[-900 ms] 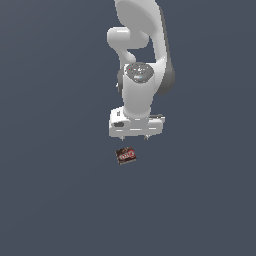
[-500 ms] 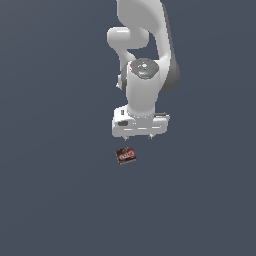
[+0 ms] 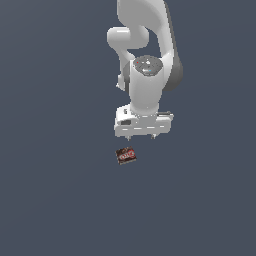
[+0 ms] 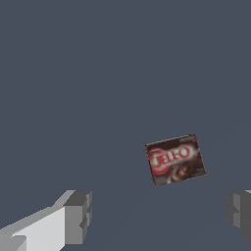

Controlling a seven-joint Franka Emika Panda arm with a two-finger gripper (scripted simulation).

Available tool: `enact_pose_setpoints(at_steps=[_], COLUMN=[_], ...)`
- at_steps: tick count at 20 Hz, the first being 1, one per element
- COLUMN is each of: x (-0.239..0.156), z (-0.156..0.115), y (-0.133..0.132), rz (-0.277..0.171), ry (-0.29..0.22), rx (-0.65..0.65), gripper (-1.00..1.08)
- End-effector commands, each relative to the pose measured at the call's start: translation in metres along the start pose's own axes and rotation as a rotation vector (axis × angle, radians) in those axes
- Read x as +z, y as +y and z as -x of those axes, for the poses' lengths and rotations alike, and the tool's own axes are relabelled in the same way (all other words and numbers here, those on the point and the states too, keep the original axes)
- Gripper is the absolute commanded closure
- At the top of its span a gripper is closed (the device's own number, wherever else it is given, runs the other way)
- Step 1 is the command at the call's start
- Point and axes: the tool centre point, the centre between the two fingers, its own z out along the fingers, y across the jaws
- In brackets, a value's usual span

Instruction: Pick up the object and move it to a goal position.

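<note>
The object (image 3: 126,155) is a small flat dark brown box with a red and white label, lying flat on the grey floor. In the wrist view the object (image 4: 175,159) sits slightly rotated, beyond the fingertips and nearer one finger than the other. My gripper (image 3: 142,136) hangs above the floor, just behind the box and toward the exterior view's right. It is open, with its grey fingertips (image 4: 77,217) spread wide and nothing between them. The white arm rises behind it.
The plain grey floor (image 3: 60,190) stretches on all sides of the box. No other objects or edges show in either view.
The arm has shifted slightly toward the exterior view's right. The box has stayed where it lay.
</note>
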Motion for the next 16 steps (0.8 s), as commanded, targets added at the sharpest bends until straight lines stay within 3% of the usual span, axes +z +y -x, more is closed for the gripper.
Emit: enact_pose_setpoints(at_steps=[1, 9, 16], x=[0.001, 0.012, 0.028], z=[0.0, 0.0, 0.001], y=[0.001, 0.005, 0.013], rz=[-0.001, -0.004, -0.006], ry=[-0.001, -0.006, -0.014], rx=[0.016, 0.134, 0.316], gripper=[-0.92, -0.92, -0.92])
